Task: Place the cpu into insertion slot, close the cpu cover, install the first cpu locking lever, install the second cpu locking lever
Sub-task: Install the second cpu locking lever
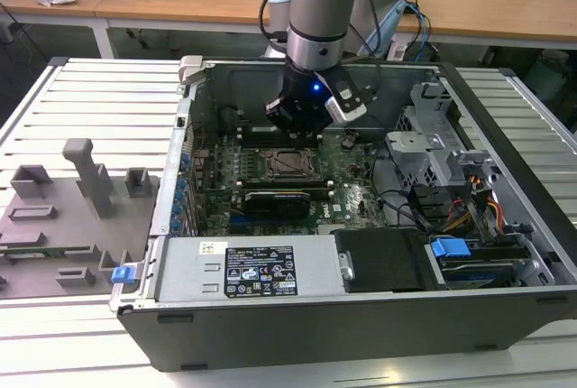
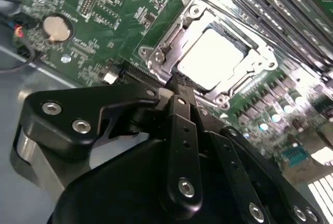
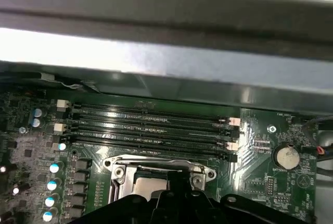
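- Exterior view: I see the gripper [image 1: 302, 124] low inside the open computer case [image 1: 505, 307], just above the insertion slot [image 1: 290, 163].
- Second wrist view: fingers [image 2: 183, 110] pressed together, empty; cpu [image 2: 212, 57] sits in the slot, cpu cover [image 2: 171, 41] down around it.
- First wrist view: memory slots [image 3: 151, 127] lie beside the socket.

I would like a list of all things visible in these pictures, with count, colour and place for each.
computer case: one, dark grey, open on the slatted table.
motherboard: one, green, inside the case.
cpu: one, silver-grey, lying in the insertion slot.
cpu cover: one, silver, framing the cpu.
memory slots: four, black, beside the socket.
coin battery: one, silver, on the motherboard.
grey fixture: one, on the exterior view's left.
gripper: one, black, at the socket's edge.
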`<state>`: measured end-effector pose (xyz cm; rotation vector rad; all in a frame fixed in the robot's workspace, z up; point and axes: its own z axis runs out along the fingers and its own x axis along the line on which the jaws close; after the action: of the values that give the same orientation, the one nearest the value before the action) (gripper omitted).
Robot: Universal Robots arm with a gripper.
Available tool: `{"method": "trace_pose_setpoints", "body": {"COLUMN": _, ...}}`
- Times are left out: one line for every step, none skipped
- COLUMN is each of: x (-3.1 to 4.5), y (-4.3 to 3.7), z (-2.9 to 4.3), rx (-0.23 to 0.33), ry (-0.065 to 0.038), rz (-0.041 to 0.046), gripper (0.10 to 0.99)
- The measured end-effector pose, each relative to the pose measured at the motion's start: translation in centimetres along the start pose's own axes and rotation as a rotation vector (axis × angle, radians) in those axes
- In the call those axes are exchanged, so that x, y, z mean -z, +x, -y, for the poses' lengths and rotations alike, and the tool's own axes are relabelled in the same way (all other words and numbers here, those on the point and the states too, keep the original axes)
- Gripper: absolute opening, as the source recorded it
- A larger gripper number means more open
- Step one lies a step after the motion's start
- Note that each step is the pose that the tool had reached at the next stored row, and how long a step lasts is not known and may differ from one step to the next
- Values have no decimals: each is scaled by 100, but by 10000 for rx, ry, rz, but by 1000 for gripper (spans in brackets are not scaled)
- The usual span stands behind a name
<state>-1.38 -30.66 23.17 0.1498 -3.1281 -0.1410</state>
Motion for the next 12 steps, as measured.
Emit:
{"method": "trace_pose_setpoints", "body": {"x": 104, "y": 0, "z": -10, "rx": 0, "ry": -1, "rz": 0, "gripper": 106}}
{"method": "trace_pose_setpoints", "body": {"x": 159, "y": 0, "z": -15, "rx": 1, "ry": 0, "rz": -1, "gripper": 106}}
{"method": "trace_pose_setpoints", "body": {"x": 175, "y": 0, "z": -15, "rx": 2, "ry": 1, "rz": -1, "gripper": 106}}
{"method": "trace_pose_setpoints", "body": {"x": 178, "y": 0, "z": -8, "rx": 4, "ry": -2, "rz": 1, "gripper": 106}}
{"method": "trace_pose_setpoints", "body": {"x": 181, "y": 3, "z": 16, "rx": 1, "ry": 1, "rz": -1, "gripper": 106}}
{"method": "trace_pose_setpoints", "body": {"x": 180, "y": 5, "z": 39, "rx": -1, "ry": 1, "rz": -3, "gripper": 106}}
{"method": "trace_pose_setpoints", "body": {"x": 175, "y": 7, "z": 56, "rx": -3, "ry": -1, "rz": -16, "gripper": 106}}
{"method": "trace_pose_setpoints", "body": {"x": 171, "y": 9, "z": 79, "rx": -7, "ry": -4, "rz": -37, "gripper": 106}}
{"method": "trace_pose_setpoints", "body": {"x": 170, "y": 17, "z": 160, "rx": -11, "ry": -4, "rz": -62, "gripper": 106}}
{"method": "trace_pose_setpoints", "body": {"x": 170, "y": 21, "z": 200, "rx": -12, "ry": -6, "rz": -65, "gripper": 106}}
{"method": "trace_pose_setpoints", "body": {"x": 170, "y": 23, "z": 226, "rx": -11, "ry": -6, "rz": -65, "gripper": 106}}
{"method": "trace_pose_setpoints", "body": {"x": 171, "y": 27, "z": 265, "rx": -11, "ry": -6, "rz": -65, "gripper": 106}}
